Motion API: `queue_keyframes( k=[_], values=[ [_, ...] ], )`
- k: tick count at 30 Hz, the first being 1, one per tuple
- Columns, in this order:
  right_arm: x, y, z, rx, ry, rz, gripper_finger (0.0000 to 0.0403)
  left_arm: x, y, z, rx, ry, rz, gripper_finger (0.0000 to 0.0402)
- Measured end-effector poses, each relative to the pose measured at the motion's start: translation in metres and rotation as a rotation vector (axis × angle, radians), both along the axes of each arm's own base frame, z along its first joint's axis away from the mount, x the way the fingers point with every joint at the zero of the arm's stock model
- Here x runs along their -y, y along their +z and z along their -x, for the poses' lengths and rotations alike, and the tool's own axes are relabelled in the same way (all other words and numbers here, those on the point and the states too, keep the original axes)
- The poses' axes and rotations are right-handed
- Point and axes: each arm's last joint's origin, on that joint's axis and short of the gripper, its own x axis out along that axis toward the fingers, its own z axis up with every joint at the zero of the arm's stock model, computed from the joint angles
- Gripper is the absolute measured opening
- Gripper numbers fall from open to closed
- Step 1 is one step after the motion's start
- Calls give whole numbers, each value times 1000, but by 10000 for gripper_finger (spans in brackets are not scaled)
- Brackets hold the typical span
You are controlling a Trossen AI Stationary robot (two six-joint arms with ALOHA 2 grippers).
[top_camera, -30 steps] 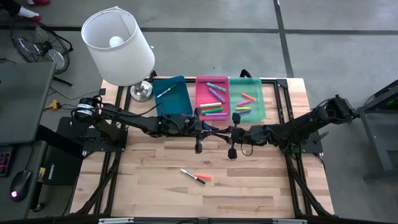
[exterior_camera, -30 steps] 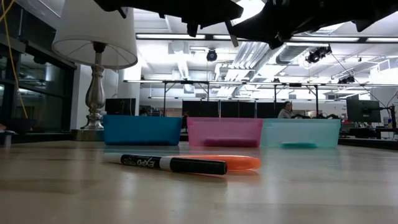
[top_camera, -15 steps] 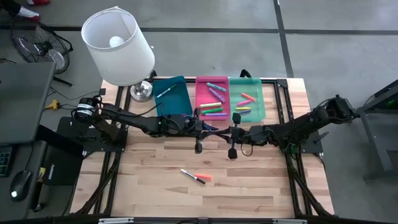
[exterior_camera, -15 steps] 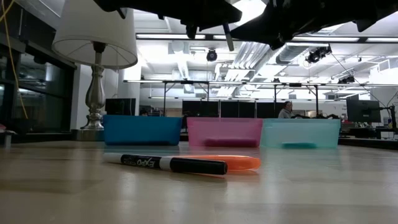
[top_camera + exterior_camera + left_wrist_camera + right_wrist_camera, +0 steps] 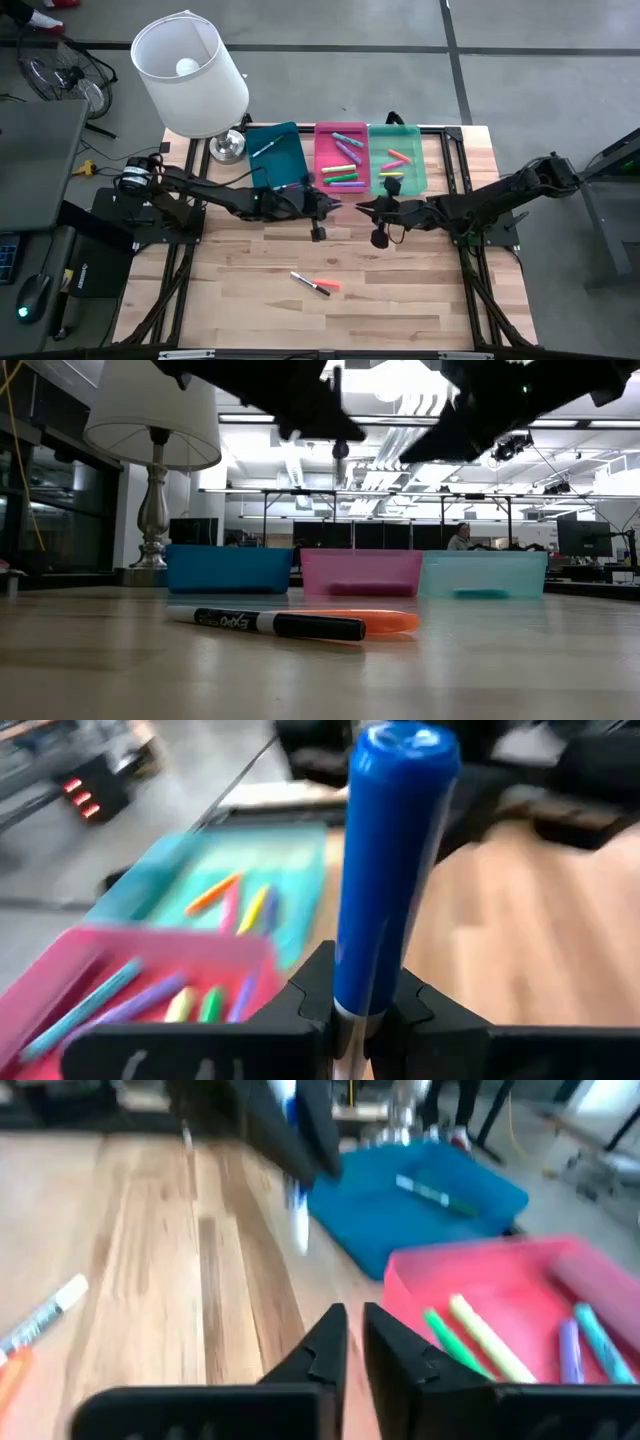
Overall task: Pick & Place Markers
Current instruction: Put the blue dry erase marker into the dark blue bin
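Note:
My left gripper (image 5: 327,203) is over the table's middle, just in front of the pink tray (image 5: 341,172), and is shut on a blue marker (image 5: 385,870). My right gripper (image 5: 362,207) faces it a short way to the right; its fingers (image 5: 330,1342) are shut with nothing between them. A black-and-white marker (image 5: 309,283) and an orange marker (image 5: 331,285) lie side by side on the wood nearer the front edge. Several markers lie in the pink tray and the green tray (image 5: 398,175). Two lie in the blue tray (image 5: 275,160). My left gripper pinches the blue marker between its two fingers low on its barrel (image 5: 350,1000). The fingers come about level from the table's left and lie across it. The marker stands roughly upright, its blue end (image 5: 400,745) above the fingers, lifted clear of the table.
A lamp with a white shade (image 5: 190,75) stands at the table's far left corner beside the blue tray. The three trays line the far edge. Bare wood lies around the two loose markers and toward the front edge.
The two grippers, which met tip to tip in front of the pink tray, have drawn apart. My left one has gone toward the table's left with the blue marker. My right one has gone back toward the right without it. Both have tipped.

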Motion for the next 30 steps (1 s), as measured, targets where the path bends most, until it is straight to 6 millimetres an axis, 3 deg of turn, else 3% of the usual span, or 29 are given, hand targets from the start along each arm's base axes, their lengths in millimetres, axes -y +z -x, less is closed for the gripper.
queue_keyframes(
  k=[6,12,30],
  values=[
    [1,-14,6,-67,-36,-38,103,-12,-18,13,-223,191,-45,23],
    [4,-25,12,-76,-96,-65,155,-39,-25,23,-410,330,-8,23],
    [2,-27,12,-76,-75,-156,163,-100,-41,51,-709,520,9,23]
  ],
)
